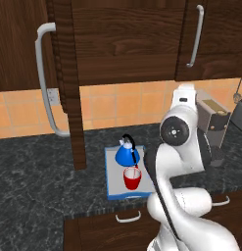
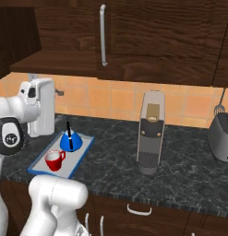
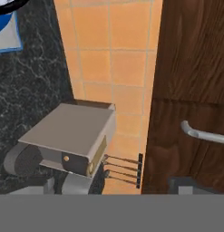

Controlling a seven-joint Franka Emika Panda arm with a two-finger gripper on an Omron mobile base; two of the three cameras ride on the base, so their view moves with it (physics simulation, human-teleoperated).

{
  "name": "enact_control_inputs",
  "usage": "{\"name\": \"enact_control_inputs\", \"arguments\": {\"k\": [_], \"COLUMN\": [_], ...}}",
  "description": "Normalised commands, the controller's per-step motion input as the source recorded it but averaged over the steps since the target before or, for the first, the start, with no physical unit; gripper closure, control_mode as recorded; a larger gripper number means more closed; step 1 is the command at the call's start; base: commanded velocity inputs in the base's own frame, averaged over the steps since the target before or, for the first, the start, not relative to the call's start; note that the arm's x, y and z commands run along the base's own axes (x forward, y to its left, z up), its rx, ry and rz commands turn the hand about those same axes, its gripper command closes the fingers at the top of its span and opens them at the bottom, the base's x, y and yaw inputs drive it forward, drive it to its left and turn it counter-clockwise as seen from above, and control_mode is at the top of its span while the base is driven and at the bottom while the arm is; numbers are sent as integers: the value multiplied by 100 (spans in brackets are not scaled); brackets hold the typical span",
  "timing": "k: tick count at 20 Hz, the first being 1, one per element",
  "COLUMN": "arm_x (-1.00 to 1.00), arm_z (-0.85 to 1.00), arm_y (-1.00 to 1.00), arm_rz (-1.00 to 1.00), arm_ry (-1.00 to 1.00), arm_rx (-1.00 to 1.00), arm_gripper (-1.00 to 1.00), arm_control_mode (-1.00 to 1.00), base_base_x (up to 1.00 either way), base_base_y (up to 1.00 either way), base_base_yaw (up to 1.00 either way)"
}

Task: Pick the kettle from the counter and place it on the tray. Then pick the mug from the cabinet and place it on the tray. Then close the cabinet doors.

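Open door (image 1: 68, 83): on the far left this cabinet panel swings out edge-on over the table, its long grey bar handle (image 1: 44, 81) facing the room, so 1 door is clearly not shut yet.
Tray (image 1: 112, 188): the blue-rimmed tray sits flat on the dark table (image 1: 39, 181) right in front of the arm, an easy reach for both drops.
Kettle (image 1: 125, 154): blue dome upright at the back of the tray, handle arched on top. That step looks done.
Mug (image 1: 132, 178): red mug upright on the tray just in front of the kettle, close beside it, so 2 of 3 jobs look finished.
Closed door (image 1: 210, 39): up at the right, this panel lies flush with its handle (image 1: 195, 37) hanging vertical.
Hand: in the hand view the fingertips are hidden, but the jaws are spread wide and carry nothing, aimed at the tiled wall and coffee machine, with a dark door face (image 3: 195, 90) with a grey handle (image 3: 199, 133) off to the right.
Coffee machine (image 2: 150, 138): grey, standing right of the tray, well clear.
Next: my guess, pushing the doors closed.
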Motion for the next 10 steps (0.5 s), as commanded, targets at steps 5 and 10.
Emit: {"name": "enact_control_inputs", "arguments": {"k": [5,10], "arm_x": [-7,6], "arm_z": [-22,-22], "arm_y": [56,37], "arm_rz": [-3,-1], "arm_ry": [-19,-15], "arm_rx": [-39,-31], "arm_gripper": [-100,-100], "arm_control_mode": [-100,-100], "base_base_x": [0,0], "base_base_y": [0,0], "base_base_yaw": [0,0]}}
